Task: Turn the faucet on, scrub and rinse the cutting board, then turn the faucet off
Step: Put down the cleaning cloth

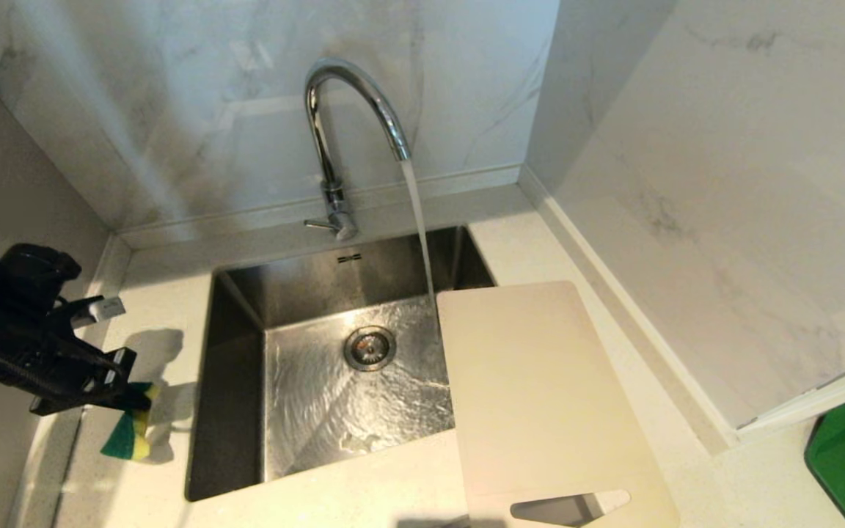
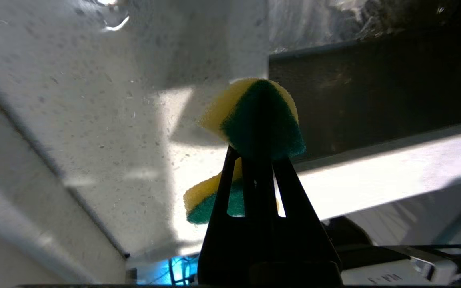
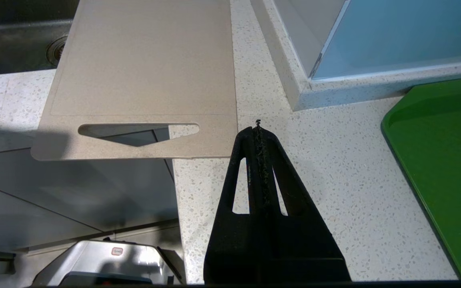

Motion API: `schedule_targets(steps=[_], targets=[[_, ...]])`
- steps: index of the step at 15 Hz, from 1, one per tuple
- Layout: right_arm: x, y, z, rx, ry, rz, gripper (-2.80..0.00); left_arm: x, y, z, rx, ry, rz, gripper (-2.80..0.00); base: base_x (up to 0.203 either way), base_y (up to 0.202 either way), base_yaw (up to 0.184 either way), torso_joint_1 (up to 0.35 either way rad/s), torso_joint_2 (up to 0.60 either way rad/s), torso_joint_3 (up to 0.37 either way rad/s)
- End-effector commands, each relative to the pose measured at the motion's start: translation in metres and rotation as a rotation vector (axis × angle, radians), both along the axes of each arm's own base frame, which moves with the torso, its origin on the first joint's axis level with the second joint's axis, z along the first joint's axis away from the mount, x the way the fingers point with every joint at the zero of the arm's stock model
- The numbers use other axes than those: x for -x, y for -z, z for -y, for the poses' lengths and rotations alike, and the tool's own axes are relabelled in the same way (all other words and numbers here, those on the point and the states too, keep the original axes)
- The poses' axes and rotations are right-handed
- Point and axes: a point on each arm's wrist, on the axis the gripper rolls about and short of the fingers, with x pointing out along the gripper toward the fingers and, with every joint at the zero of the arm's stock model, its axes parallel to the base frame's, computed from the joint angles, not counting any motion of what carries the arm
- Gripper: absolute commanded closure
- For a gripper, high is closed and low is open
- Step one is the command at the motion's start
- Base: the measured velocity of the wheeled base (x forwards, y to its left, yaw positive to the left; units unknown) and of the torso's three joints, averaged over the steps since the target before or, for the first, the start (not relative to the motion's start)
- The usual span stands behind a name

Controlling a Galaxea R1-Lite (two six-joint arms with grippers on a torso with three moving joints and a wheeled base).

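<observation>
To the left of the sink [image 1: 235,381], the left gripper [image 1: 129,400] is clamped on a yellow-green sponge [image 1: 129,433], while the cutting board [image 1: 540,396] lies across the sink's right edge, its long axis running front to back, beside the water falling from the faucet [image 1: 334,132], far from the sponge.

Open basin on the left, board roofing the right

The sink [image 1: 246,381] lies open from above on its left and middle, while the cutting board [image 1: 540,396] covers its right edge and overhangs the desk's front edge. The faucet [image 1: 342,132] arches over the back rim, its water stream [image 1: 419,220] falling just beside the board's far corner. Walls close the desk's back and right.
</observation>
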Motion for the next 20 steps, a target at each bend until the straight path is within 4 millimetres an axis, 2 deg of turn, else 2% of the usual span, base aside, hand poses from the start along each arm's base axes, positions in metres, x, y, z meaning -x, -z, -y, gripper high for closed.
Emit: schedule_targets(steps=[1, 5, 12, 13, 20], targets=[[0.000, 0.000, 0.000, -0.015, 0.000, 0.001, 0.00, 0.005, 0.025, -0.001, -0.024, 0.030, 0.072, 0.00, 0.000, 0.000, 0.000, 0.000, 0.00, 0.000], [0.000, 0.000, 0.001, -0.053, 0.030, 0.001, 0.00, 0.007, 0.042, 0.001, -0.078, 0.120, 0.150, 0.00, 0.000, 0.000, 0.000, 0.000, 0.00, 0.000], [0.000, 0.000, 0.001, -0.053, 0.030, 0.002, 0.00, 0.003, 0.044, 0.000, -0.083, 0.112, 0.190, 0.00, 0.000, 0.000, 0.000, 0.000, 0.00, 0.000], [0.000, 0.000, 0.001, -0.053, 0.030, 0.002, 0.00, 0.003, 0.044, -0.001, -0.081, 0.110, 0.189, -2.80, 0.000, 0.000, 0.000, 0.000, 0.00, 0.000], [0.000, 0.000, 0.001, -0.053, 0.030, 0.002, 0.00, 0.009, 0.027, -0.003, -0.088, 0.089, 0.248, -2.80, 0.000, 0.000, 0.000, 0.000, 0.00, 0.000]])
